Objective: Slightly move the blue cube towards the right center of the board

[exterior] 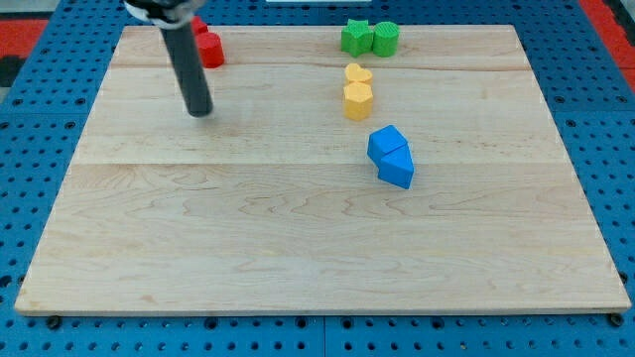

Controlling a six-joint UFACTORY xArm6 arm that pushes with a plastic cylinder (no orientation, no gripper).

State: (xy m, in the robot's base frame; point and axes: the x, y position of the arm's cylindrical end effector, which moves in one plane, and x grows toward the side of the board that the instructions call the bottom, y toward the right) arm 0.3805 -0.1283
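Observation:
The blue cube sits right of the board's middle, touching a second blue block just below and right of it. My tip rests on the board in the upper left part, far to the left of the blue cube. The dark rod rises from it toward the view's top.
Two red blocks lie at the top left, just right of my rod. Two yellow blocks stand above the blue cube. Two green blocks sit at the top edge. The wooden board lies on a blue pegboard.

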